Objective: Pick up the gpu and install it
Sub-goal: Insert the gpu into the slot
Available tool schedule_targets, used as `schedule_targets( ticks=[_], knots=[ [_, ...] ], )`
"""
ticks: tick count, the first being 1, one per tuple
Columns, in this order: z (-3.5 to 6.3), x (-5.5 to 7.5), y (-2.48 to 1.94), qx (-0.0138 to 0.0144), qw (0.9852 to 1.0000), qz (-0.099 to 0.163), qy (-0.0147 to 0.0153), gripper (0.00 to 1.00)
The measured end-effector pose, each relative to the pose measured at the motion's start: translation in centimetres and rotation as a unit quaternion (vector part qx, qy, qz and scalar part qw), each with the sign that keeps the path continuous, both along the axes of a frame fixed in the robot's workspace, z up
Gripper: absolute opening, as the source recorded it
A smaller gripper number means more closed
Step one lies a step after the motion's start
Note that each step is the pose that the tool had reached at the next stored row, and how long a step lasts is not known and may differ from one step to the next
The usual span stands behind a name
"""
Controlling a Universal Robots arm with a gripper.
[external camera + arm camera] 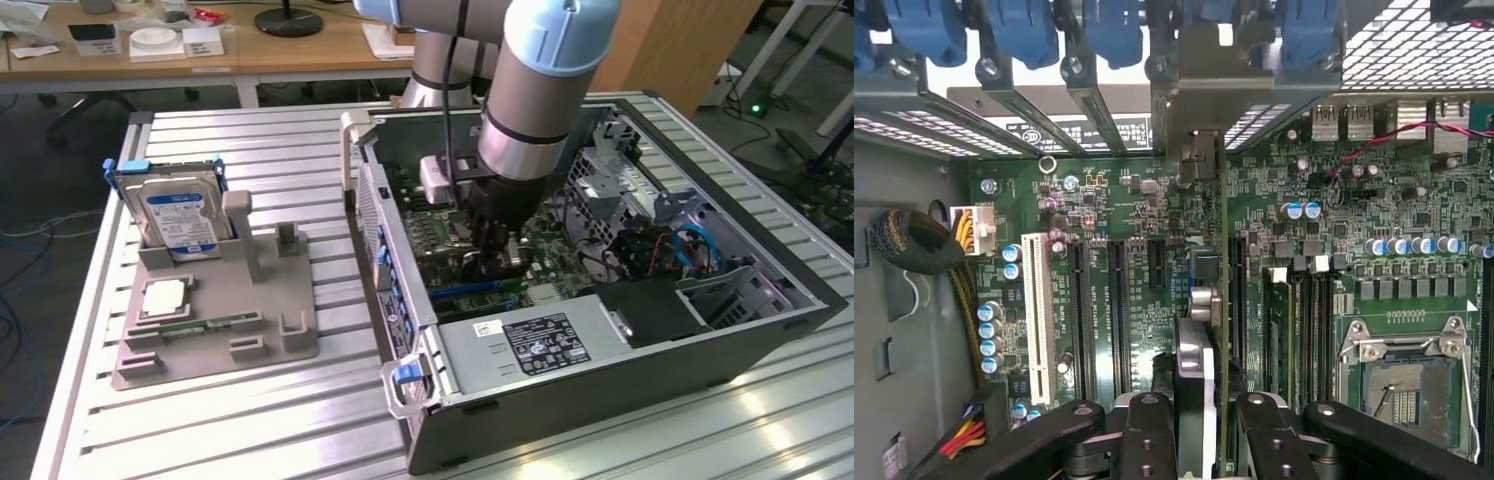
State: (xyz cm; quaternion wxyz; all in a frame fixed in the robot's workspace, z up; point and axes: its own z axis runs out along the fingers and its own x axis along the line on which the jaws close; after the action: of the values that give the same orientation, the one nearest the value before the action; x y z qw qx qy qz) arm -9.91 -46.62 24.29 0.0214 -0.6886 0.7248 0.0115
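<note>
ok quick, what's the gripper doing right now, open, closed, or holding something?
Gripper: shut on the thin, dark circuit-board card with a silver metal end bracket, held edge-on over the green motherboard inside the open computer case.

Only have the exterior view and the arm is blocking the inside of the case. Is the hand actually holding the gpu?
Observer: Yes. In the wrist view the hand is closed on the gpu, which sits edge-on between the fingers above the motherboard slots.
Operator: Where's its bracket?
Observer: The silver bracket is up at the case's rear wall, among the blue slot clips.
Operator: CPU socket populated?
Observer: The CPU socket looks empty.
</note>
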Motion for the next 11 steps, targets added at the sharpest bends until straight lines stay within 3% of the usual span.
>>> schedule_targets(
  ticks=[11],
  knots=[
    [-0.44,-0.24,-0.01,0.0,1.0,0.0,0.0,0.28]
  ],
)
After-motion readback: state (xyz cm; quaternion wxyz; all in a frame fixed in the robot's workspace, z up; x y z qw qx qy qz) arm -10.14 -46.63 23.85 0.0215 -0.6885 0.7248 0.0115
